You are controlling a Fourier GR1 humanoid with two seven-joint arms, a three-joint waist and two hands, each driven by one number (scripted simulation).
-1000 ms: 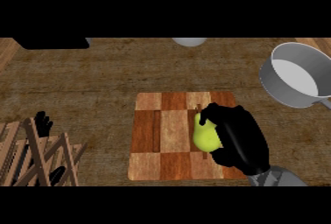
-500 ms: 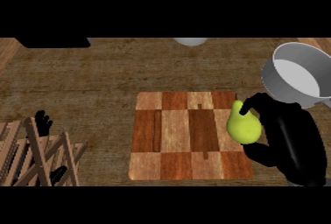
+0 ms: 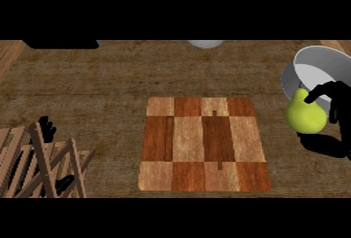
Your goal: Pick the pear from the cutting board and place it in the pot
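**Pear at the rim, not yet in the pot**

At the left edge, the left hand (image 3: 47,126) rested, fingers up and relaxed, beside a wooden rack (image 3: 41,160). The cutting board (image 3: 204,142) lay bare mid-table. At the right, the right hand (image 3: 337,104) was curled round the pear (image 3: 305,115), held off the board at the near rim of the pot (image 3: 316,69). Let go there, the pear could strike the rim and roll onto the table (image 3: 103,83). A low carry might nudge the pot.

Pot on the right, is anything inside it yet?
Nothing shows inside the pot, only its pale inner wall. The pear, held by the right hand, overlaps its lower rim and hides that part; the pot's right side runs out of view.
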